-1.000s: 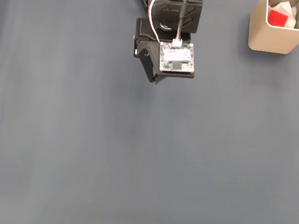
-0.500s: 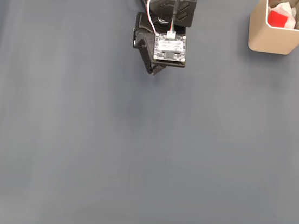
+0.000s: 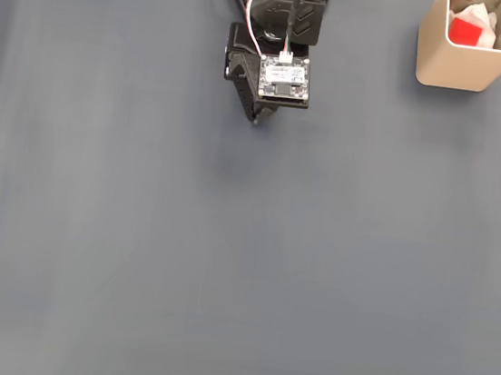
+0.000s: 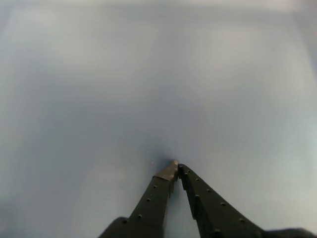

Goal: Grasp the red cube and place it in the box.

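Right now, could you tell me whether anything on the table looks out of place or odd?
Nothing stands out. The red cube sits inside the box, which stands upright at the top right of the fixed view. The tool is shut and empty above the bare grey table.

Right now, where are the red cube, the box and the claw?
red cube (image 3: pixel 464 31), fixed view, its top face.
box (image 3: pixel 447 73), fixed view, its front wall.
claw (image 4: pixel 175 169), wrist view, between the closed tips.

The fixed view looks straight down from high; the wrist view skims the same grey cloth (image 3: pixel 224 257) closely.
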Tool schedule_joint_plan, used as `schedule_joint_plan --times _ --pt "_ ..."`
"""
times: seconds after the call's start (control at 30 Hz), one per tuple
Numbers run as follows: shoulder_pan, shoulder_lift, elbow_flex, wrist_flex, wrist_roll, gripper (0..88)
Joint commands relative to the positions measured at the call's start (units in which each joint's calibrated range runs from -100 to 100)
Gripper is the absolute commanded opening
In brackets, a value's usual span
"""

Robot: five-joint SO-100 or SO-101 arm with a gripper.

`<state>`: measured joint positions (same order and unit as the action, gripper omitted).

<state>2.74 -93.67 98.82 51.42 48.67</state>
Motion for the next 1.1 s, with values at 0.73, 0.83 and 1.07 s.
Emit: schedule_joint_plan --times 0.73,0.83,1.07 --pt "-3.20 -6.24 1.00 24.61 -1.90 0.8" --pt "-3.20 -6.24 1.00 24.61 -1.90 0.8" --pt "-3.20 -6.24 1.00 24.61 -1.86 0.8"
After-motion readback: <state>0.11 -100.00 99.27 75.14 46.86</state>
